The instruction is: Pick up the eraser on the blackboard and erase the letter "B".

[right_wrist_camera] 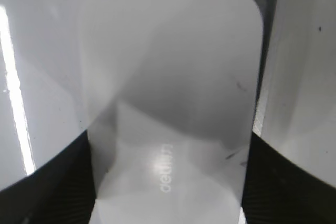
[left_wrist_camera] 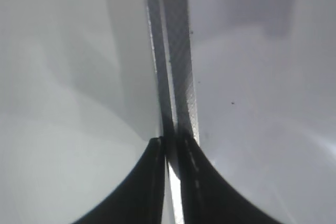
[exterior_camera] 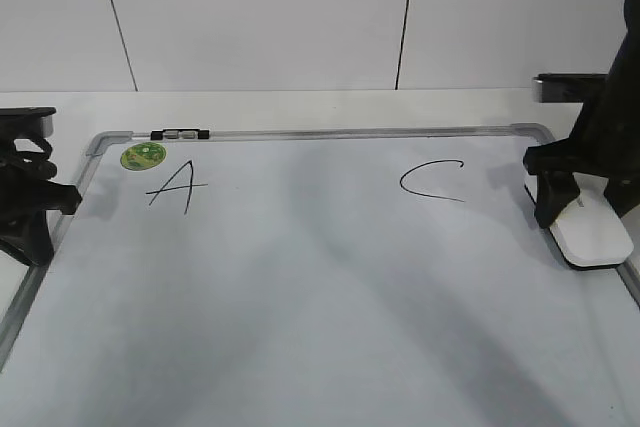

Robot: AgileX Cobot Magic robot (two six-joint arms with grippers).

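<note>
The blackboard (exterior_camera: 320, 297) is a white dry-erase board with a grey frame, lying flat. No letter "B" shows on it; the space between the black "A" (exterior_camera: 175, 187) and the black "C" (exterior_camera: 430, 182) is blank. The white eraser (exterior_camera: 590, 237) lies at the board's right edge. My right gripper (exterior_camera: 580, 197) is shut on it, and in the right wrist view the eraser (right_wrist_camera: 168, 77) fills the space between the fingers (right_wrist_camera: 168, 182). My left gripper (exterior_camera: 40, 207) is shut and empty over the board's left frame (left_wrist_camera: 178, 51), fingertips (left_wrist_camera: 170, 142) together.
A round green sticker (exterior_camera: 143, 155) and a black-and-silver clip (exterior_camera: 180, 134) sit at the board's far left corner. A white table surrounds the board, with a white panelled wall behind it. The right arm's dark body rises at the right edge.
</note>
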